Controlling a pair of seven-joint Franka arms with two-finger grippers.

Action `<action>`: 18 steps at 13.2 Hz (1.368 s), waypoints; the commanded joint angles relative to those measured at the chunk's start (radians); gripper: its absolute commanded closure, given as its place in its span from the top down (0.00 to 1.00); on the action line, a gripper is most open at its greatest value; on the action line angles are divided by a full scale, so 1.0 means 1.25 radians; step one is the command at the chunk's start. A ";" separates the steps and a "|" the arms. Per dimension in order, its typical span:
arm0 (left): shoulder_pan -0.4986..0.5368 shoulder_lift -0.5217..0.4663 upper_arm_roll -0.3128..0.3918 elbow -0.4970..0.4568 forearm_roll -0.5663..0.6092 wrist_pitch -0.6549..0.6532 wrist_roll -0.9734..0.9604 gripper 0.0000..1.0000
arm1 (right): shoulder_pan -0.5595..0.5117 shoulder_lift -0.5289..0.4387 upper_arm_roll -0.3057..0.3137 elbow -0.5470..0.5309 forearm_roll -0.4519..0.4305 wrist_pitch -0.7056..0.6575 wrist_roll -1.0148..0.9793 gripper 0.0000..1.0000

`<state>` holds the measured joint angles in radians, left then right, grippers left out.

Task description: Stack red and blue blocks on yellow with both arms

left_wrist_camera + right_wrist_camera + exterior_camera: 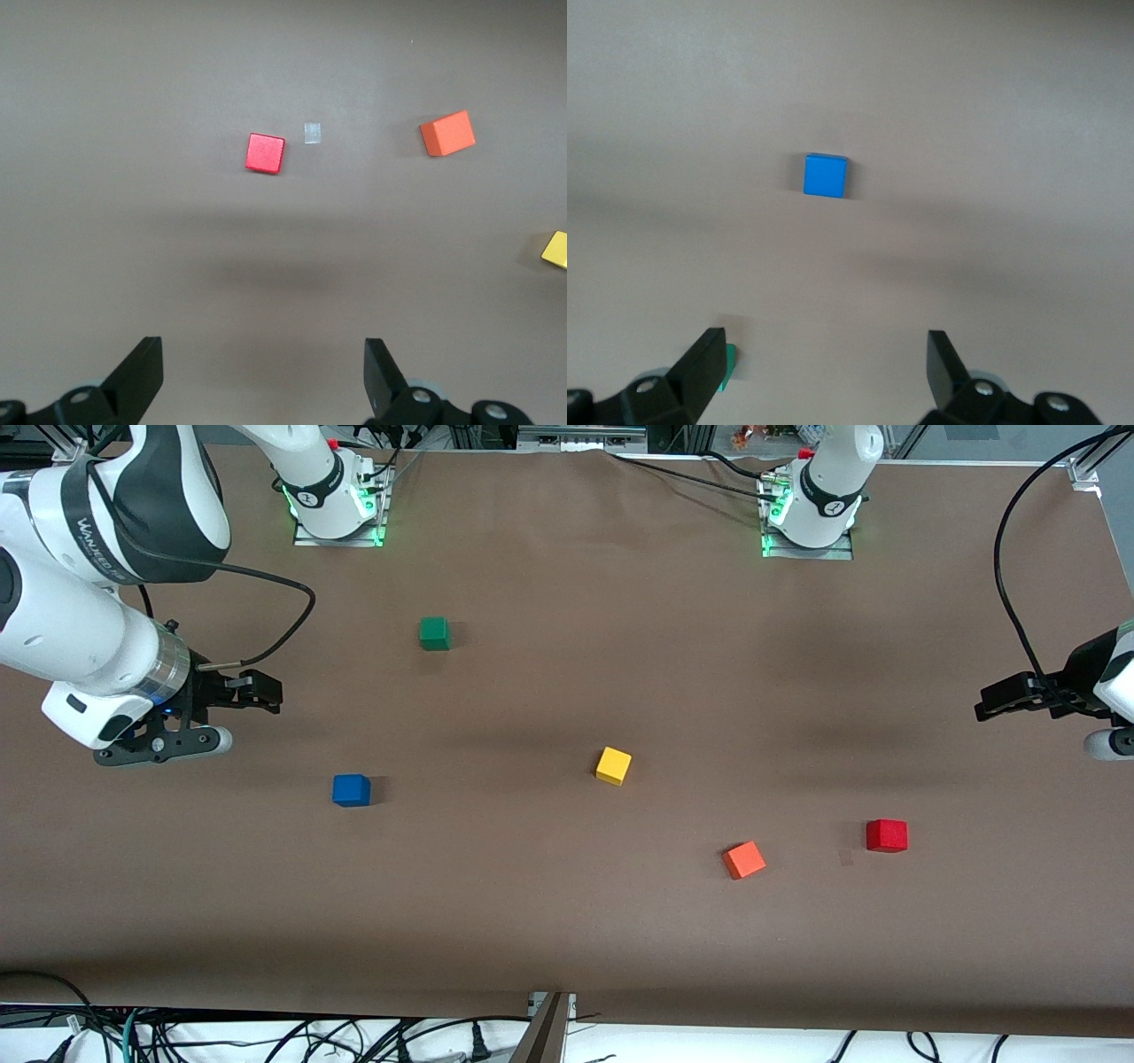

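Observation:
The yellow cube point(613, 765) sits near the table's middle; its edge shows in the left wrist view point(556, 249). The blue cube point(352, 790) lies toward the right arm's end and shows in the right wrist view point(826, 175). The red cube point(887, 836) lies toward the left arm's end and shows in the left wrist view point(265, 153). My right gripper point(262, 693) is open and empty, up over bare table near the blue cube; in its own view point(826, 363) nothing is between the fingers. My left gripper point(1001, 698) is open and empty over the table's left-arm end; it also shows in its own view point(264, 372).
An orange cube point(744, 860) lies between the yellow and red cubes, nearer to the camera, and shows in the left wrist view point(447, 134). A green cube point(434, 633) lies nearer the bases; its edge shows in the right wrist view point(728, 367). A small tape patch point(313, 133) lies beside the red cube.

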<state>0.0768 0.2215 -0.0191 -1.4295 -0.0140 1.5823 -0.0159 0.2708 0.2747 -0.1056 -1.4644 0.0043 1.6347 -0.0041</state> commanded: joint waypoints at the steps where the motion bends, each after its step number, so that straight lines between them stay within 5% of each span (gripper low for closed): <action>1: -0.001 0.013 0.001 0.029 -0.011 -0.014 0.002 1.00 | -0.007 -0.007 0.000 0.017 0.008 -0.006 0.008 1.00; 6: 0.008 0.041 0.003 0.059 -0.012 -0.023 0.007 1.00 | 0.005 0.000 0.005 0.013 -0.016 -0.005 0.005 1.00; 9: 0.012 0.128 0.003 0.056 -0.013 0.005 0.010 1.00 | 0.002 0.004 0.005 0.014 -0.008 0.016 0.008 1.00; 15: 0.001 0.349 0.003 0.012 -0.002 0.280 0.014 1.00 | -0.007 0.004 0.001 0.007 -0.010 0.018 0.002 1.00; 18: -0.004 0.384 0.002 -0.091 0.003 0.469 0.073 1.00 | -0.004 0.002 0.002 0.007 -0.008 0.015 0.009 1.00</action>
<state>0.0768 0.7195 -0.0192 -1.4593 -0.0139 2.0644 0.0204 0.2680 0.2801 -0.1081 -1.4586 -0.0035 1.6596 -0.0031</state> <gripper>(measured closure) 0.000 0.000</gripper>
